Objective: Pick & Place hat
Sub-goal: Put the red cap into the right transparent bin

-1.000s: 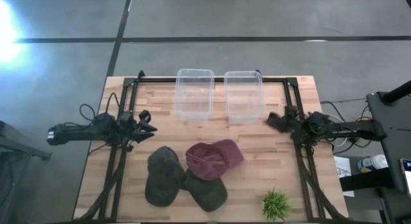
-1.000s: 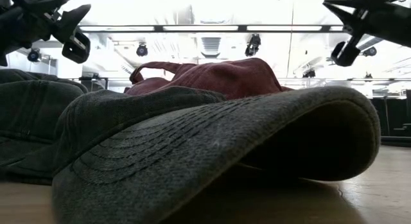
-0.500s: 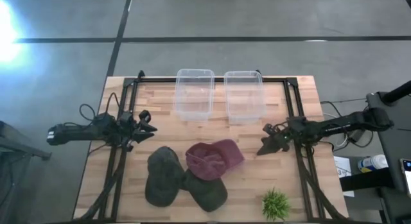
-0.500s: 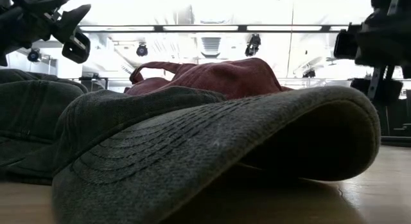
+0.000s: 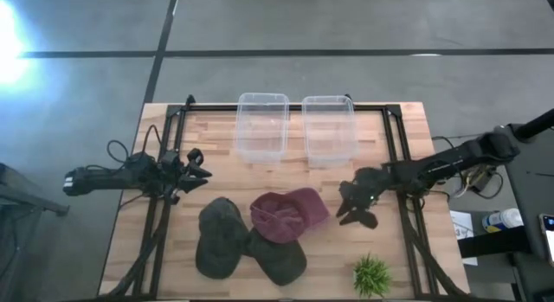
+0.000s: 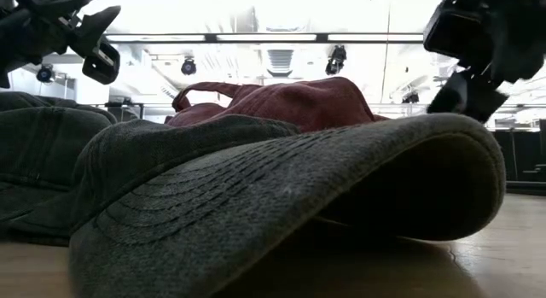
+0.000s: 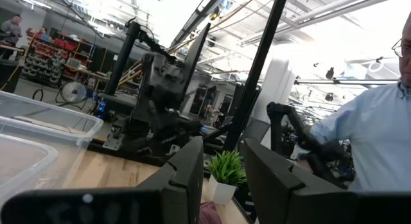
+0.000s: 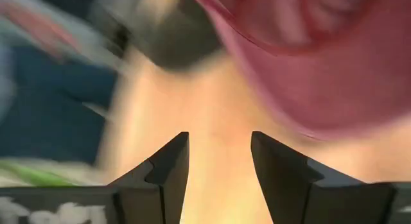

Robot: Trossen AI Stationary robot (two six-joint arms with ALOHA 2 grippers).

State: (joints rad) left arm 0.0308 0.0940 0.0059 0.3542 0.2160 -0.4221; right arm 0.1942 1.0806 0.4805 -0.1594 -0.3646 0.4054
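Note:
A red hat [image 5: 290,214] lies mid-table, its edge resting on two dark grey hats [image 5: 221,237] [image 5: 277,259] nearer the front edge. In the low view the nearest dark hat [image 6: 281,195] fills the foreground, with the red hat [image 6: 290,102] behind it. My right gripper [image 5: 351,205] hovers just right of the red hat, open, with nothing between its fingers. In its wrist view [image 8: 218,166] the red hat [image 8: 308,57] is close ahead. My left gripper [image 5: 197,168] waits open at the table's left side, above the wood [image 7: 223,179].
Two clear plastic bins [image 5: 261,127] [image 5: 329,129] stand side by side at the far edge. A small green plant [image 5: 371,274] sits at the near right corner. Bare wood lies between the bins and the hats. A person in a light shirt [image 7: 379,140] stands at the table's near side.
My right gripper has swung from beside the right bin toward the near edge and leftward, ending close to the red hat. Its fingers have opened on the way. The hats have stayed where they were.

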